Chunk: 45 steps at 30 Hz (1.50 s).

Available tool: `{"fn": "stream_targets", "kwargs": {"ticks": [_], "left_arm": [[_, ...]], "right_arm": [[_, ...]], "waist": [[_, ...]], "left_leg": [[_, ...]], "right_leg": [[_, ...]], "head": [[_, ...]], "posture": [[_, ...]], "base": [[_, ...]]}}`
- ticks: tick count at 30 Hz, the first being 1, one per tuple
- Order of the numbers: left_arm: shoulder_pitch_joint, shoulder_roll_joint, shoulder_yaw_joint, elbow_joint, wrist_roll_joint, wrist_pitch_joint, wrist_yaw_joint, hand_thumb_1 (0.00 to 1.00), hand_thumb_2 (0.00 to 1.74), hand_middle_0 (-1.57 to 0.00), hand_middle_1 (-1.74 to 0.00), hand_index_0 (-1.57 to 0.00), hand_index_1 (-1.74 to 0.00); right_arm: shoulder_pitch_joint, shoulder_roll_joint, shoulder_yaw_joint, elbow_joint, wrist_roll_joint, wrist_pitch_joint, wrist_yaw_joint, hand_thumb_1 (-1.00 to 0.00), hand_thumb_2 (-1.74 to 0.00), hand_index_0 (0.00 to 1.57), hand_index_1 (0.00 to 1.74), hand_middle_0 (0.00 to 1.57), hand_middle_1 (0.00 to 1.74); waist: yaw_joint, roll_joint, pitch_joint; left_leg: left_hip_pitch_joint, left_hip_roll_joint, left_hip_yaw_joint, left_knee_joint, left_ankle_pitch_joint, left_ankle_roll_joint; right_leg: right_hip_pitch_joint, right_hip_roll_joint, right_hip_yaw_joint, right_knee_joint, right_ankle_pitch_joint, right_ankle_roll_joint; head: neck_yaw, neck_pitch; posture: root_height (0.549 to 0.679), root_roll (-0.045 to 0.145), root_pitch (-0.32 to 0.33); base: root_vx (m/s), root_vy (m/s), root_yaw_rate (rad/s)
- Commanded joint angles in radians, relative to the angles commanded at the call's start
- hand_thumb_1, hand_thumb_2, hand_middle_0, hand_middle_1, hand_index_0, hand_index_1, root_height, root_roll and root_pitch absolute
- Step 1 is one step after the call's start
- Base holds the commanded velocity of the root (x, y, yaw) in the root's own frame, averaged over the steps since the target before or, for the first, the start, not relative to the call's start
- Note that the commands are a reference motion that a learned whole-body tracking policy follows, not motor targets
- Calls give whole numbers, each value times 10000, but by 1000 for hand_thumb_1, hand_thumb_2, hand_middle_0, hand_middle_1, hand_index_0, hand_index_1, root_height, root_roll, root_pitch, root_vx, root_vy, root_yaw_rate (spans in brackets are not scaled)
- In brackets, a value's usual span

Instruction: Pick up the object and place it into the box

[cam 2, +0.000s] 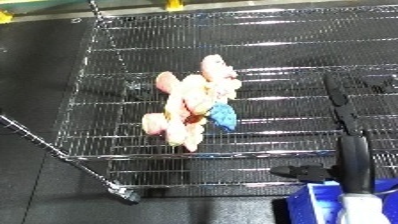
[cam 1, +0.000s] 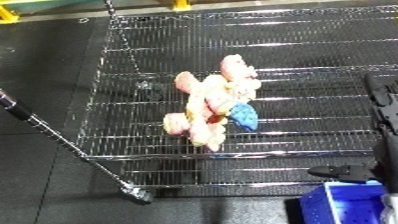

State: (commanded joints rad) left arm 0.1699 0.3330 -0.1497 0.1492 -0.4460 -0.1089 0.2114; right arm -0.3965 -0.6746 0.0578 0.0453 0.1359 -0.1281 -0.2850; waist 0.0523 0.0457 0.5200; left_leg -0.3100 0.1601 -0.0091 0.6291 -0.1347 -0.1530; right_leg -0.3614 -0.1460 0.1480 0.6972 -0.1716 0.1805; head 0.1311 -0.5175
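Lying on its back near the middle of the wire shelf (cam 1: 293, 60), the pink and cream plush toy (cam 1: 213, 102) has a blue patch at its lower right side and nothing touching it. Below and right of the toy, past the shelf's front edge, stands the blue bin (cam 1: 342, 205), close enough for a short carry. The right hand (cam 2: 342, 107) hangs right of the toy, well apart from it, fingers straight and empty, probably placed so for a reach. No left hand shows in either view.
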Motion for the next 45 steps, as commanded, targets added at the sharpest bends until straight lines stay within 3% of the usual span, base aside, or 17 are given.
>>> {"fn": "stream_targets", "kwargs": {"ticks": [5, 12, 16, 25, 32, 39, 45], "left_arm": [[112, 156, -160, -22, -110, -108, -55, 1000, 1740, -1570, -1740, -1570, -1740], [203, 675, -696, -81, -279, -381, -109, 1000, 1740, -1570, -1740, -1570, -1740], [260, 916, -885, -99, -384, -507, -115, 1000, 1740, -1570, -1740, -1570, -1740], [283, 1147, -1041, -169, -643, -784, -114, 1000, 1740, -1570, -1740, -1570, -1740], [366, 1237, -1079, -402, -836, -977, -143, 1000, 1740, -1570, -1740, -1570, -1740], [344, 1329, -1403, -551, -891, -1113, 39, 1000, 1740, -1570, -1740, -1570, -1740], [257, 1288, -1545, -653, -942, -1153, 166, 1000, 1740, -1570, -1740, -1570, -1740]], "right_arm": [[-1167, -645, 1053, 522, -113, 112, 322, 0, 0, 0, 0, 0, 0], [-3768, -2010, 3257, 2095, -651, 293, 834, 0, 0, 0, 0, 0, 0], [-5276, -2270, 4453, 3168, -810, 346, 950, 0, 0, 0, 0, 0, 0], [-8481, -1918, 7049, 5405, -1226, 448, 1215, 0, 0, 0, 0, 0, 0], [-10022, -1488, 8255, 6971, -1675, 623, 1306, 0, 0, 0, 0, 0, 0], [-10124, -842, 7895, 8873, -1830, 802, 662, 0, 0, 0, 0, 0, 0], [-9806, -346, 7759, 9912, -2239, 1028, 519, 0, 0, 0, 0, 0, 0]], "waist": [[188, 69, 0], [822, 128, 0], [1086, 120, 0], [1399, 194, 0], [1584, 381, 0], [1808, 561, 0], [1983, 679, 0]], "left_leg": [[-122, -23, -46, 33, -10, -19], [-448, -78, -196, 149, 24, -88], [-781, -101, -297, 266, 32, -126], [-1691, -174, -558, 564, -1, -159], [-2504, -262, -773, 888, -79, -169], [-3575, -355, -1022, 1294, -111, -148], [-3988, -436, -1153, 1350, -131, -125]], "right_leg": [[-131, -18, -9, 41, -7, -1], [-350, -84, -78, 26, 56, -15], [-601, -96, -135, 67, 90, -41], [-1307, -140, -285, 164, 186, -92], [-1952, -174, -420, 373, 177, -126], [-2854, -228, -590, 699, 209, -145], [-3187, -265, -666, 731, 231, -151]], "head": [[236, 57], [868, 254], [1073, 532], [1884, 1378], [2508, 2190], [3066, 3173], [3307, 3374]], "posture": [[623, 55, -170], [623, 46, -146], [622, 40, -123], [621, 26, -58], [618, 16, -3], [611, 4, 62], [611, -1, 96]], "base": [[17, 16, 21], [-1, 17, 41], [-11, 13, 56], [-5, 7, 74], [7, 23, 90], [-15, 27, 119], [2, 19, 90]]}}
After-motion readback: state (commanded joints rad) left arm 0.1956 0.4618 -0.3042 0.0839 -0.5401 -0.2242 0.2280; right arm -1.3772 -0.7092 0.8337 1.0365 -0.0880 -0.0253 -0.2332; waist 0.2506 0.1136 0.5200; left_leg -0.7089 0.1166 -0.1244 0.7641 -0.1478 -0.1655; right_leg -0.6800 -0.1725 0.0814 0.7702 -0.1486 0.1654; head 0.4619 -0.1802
